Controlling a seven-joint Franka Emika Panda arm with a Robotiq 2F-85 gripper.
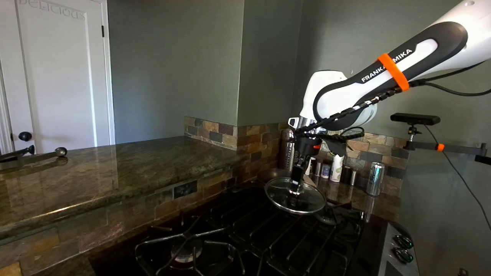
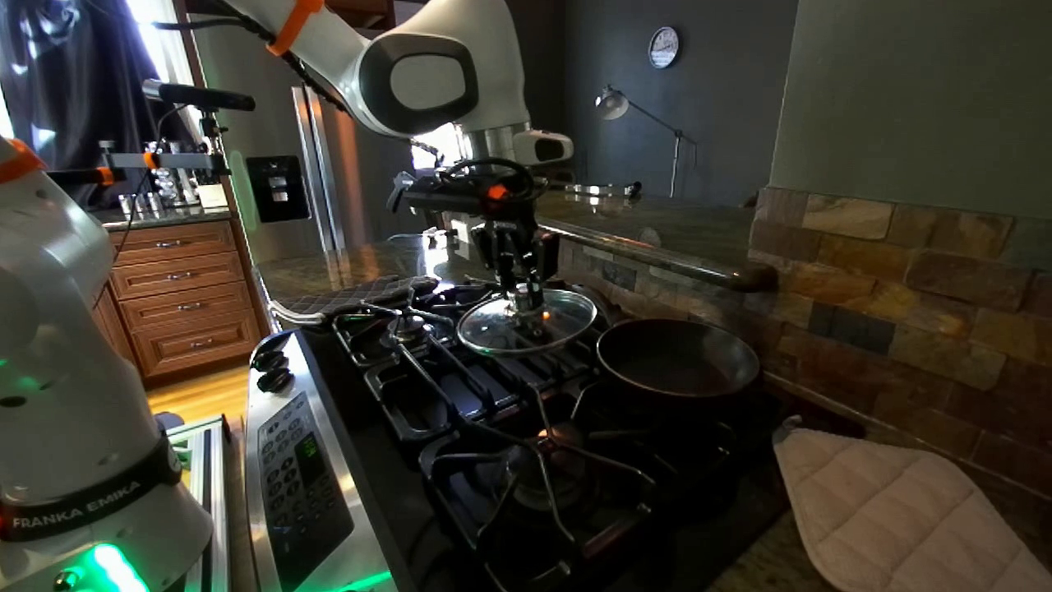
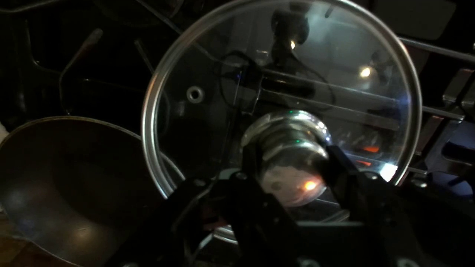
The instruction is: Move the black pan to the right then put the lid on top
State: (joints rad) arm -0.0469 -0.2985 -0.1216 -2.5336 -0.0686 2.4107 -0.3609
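The black pan (image 2: 679, 362) sits near the gripped lid (image 2: 542, 330), edges seemingly apart.

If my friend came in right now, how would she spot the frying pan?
Find the gas stove. On it, near the stone-tiled wall, sits a round, dark frying pan. Unlike the glass lid in the claw, it isn't see-through.

A: Wrist view, black pan (image 3: 74, 178): how much lost?
B: Clipped by left and bottom edges; right side hidden behind the tool (image 3: 293, 159).
A: And the lid (image 3: 285, 98)?
B: Top of rim cut by upper edge; lower rim partly covered by the tool.
A: In an exterior view, the clock (image 2: 664, 47)?
B: Face too small to read; control panel (image 2: 304, 485) labels likewise. Quilted pad (image 2: 904, 510) runs off lower right.
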